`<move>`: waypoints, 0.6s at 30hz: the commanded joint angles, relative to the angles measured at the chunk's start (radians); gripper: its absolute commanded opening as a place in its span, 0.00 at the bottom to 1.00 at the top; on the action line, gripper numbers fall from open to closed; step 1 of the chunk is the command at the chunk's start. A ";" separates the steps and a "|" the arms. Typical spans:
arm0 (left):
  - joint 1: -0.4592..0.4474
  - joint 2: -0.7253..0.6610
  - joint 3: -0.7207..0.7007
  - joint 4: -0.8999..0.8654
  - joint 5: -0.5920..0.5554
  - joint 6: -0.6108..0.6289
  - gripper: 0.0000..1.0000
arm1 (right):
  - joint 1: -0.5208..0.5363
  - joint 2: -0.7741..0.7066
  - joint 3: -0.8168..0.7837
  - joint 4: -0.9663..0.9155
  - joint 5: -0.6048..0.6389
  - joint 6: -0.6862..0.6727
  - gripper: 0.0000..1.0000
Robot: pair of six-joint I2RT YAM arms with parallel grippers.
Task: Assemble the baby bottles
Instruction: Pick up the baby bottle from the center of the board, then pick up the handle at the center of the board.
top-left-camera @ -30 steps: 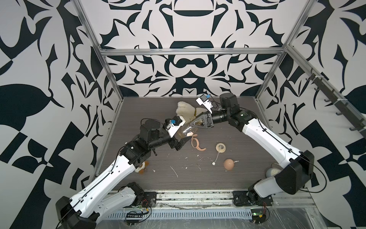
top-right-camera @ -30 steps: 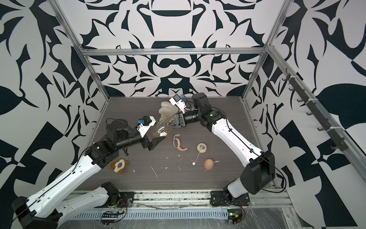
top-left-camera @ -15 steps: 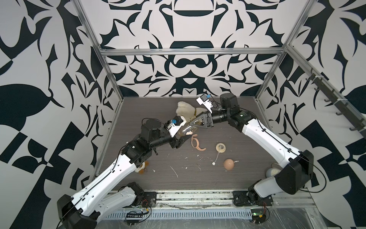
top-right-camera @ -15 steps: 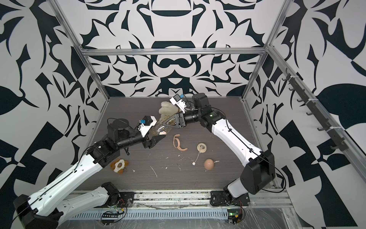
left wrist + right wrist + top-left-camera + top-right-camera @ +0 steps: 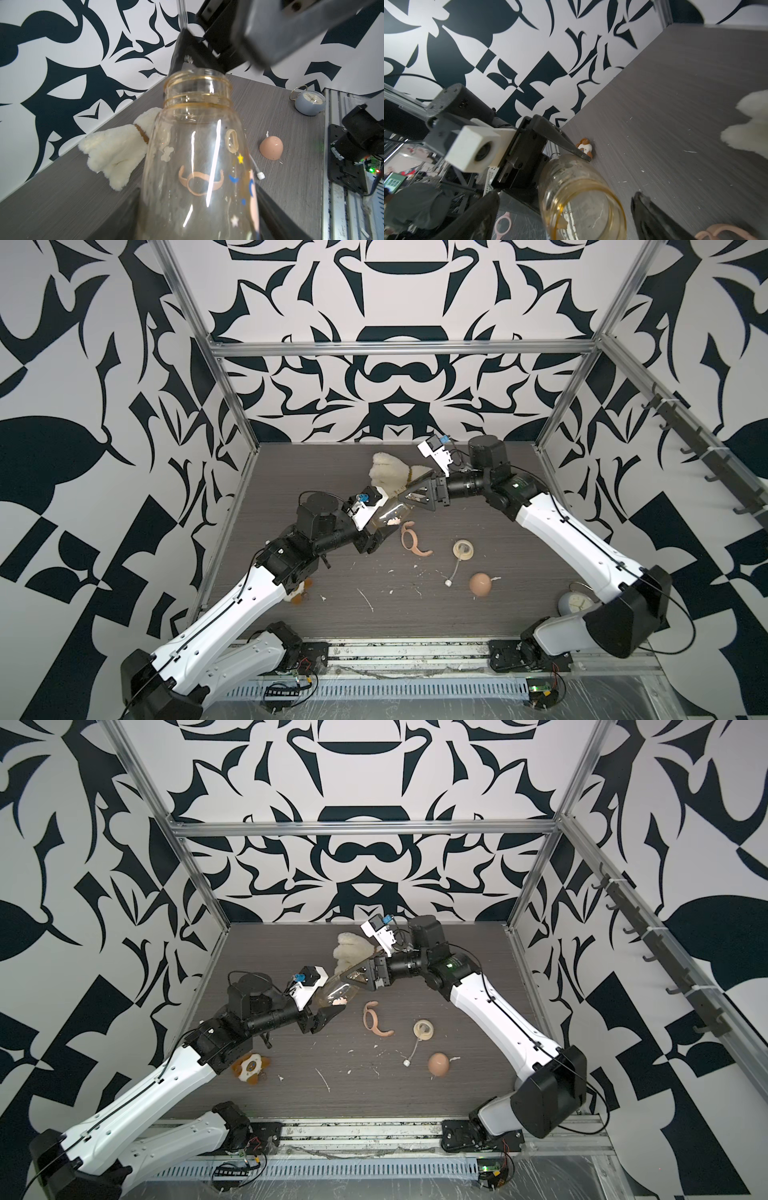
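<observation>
Left gripper (image 5: 376, 537) pinches the bottle (image 5: 388, 517) at its base, tilted, mouth toward the right gripper (image 5: 415, 497), whose jaws stand spread either side of the neck, not touching it. Plush dog (image 5: 390, 475) lies just behind. Ring (image 5: 411, 537) lies just beside the bottle; collar (image 5: 462, 549) and cap (image 5: 480, 584) lie farther off.

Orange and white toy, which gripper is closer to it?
Left. The left gripper, shut on the bottle, is nearer the toy; the right gripper, open at the bottle's mouth, is farther back by the plush dog.
</observation>
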 commanded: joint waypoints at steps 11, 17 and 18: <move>0.198 -0.130 -0.005 -0.094 0.182 -0.088 0.17 | -0.122 -0.046 -0.064 -0.537 0.351 -0.304 0.95; 0.205 -0.173 -0.014 -0.111 0.168 -0.127 0.17 | 0.063 0.072 -0.121 -0.478 0.511 -0.355 0.95; 0.206 -0.178 -0.016 -0.113 0.162 -0.133 0.18 | 0.085 0.067 -0.159 -0.451 0.536 -0.374 0.95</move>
